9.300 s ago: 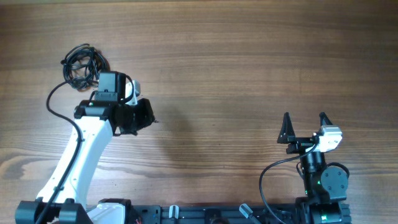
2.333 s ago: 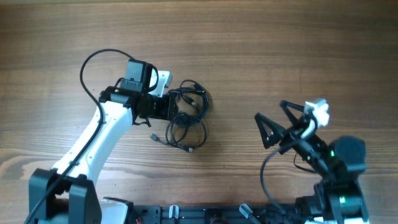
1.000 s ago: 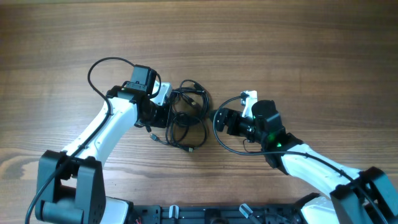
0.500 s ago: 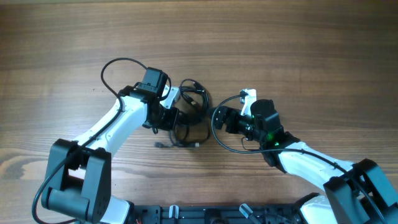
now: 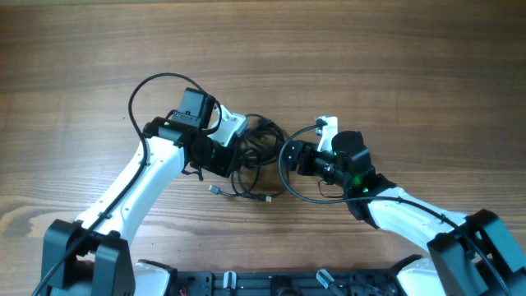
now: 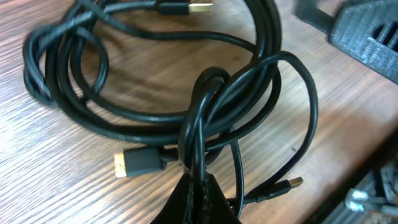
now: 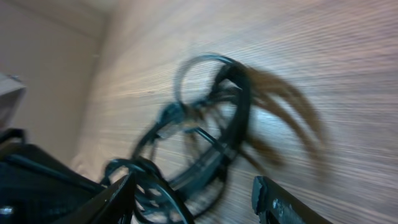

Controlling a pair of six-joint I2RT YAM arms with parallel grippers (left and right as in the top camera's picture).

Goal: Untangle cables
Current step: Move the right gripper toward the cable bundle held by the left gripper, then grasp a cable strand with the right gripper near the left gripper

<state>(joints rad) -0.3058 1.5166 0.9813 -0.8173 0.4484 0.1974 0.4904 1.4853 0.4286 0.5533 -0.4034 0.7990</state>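
Note:
The cables (image 5: 260, 141) lie as one tangled black bundle on the wooden table between the two arms. In the left wrist view the cables (image 6: 186, 93) loop over one another, with a gold-tipped plug (image 6: 138, 164) at the lower left. My left gripper (image 5: 233, 158) is shut on two strands of the bundle, pinched between its fingertips (image 6: 198, 186). My right gripper (image 5: 288, 155) is just right of the bundle. In the blurred right wrist view my right gripper (image 7: 196, 200) is open, with the cables (image 7: 214, 121) ahead of it and strands between the fingers.
The thicker black wire (image 5: 144, 90) of the left arm arches over the table behind its wrist. The right arm's own wire (image 5: 289, 182) loops beside its gripper. The right gripper's dark finger (image 6: 367, 31) shows at the top right of the left wrist view.
My left gripper has closed on strands of the bundle and dragged it slightly right, toward the right gripper. My right gripper's jaws have narrowed while moving left and down toward the bundle.

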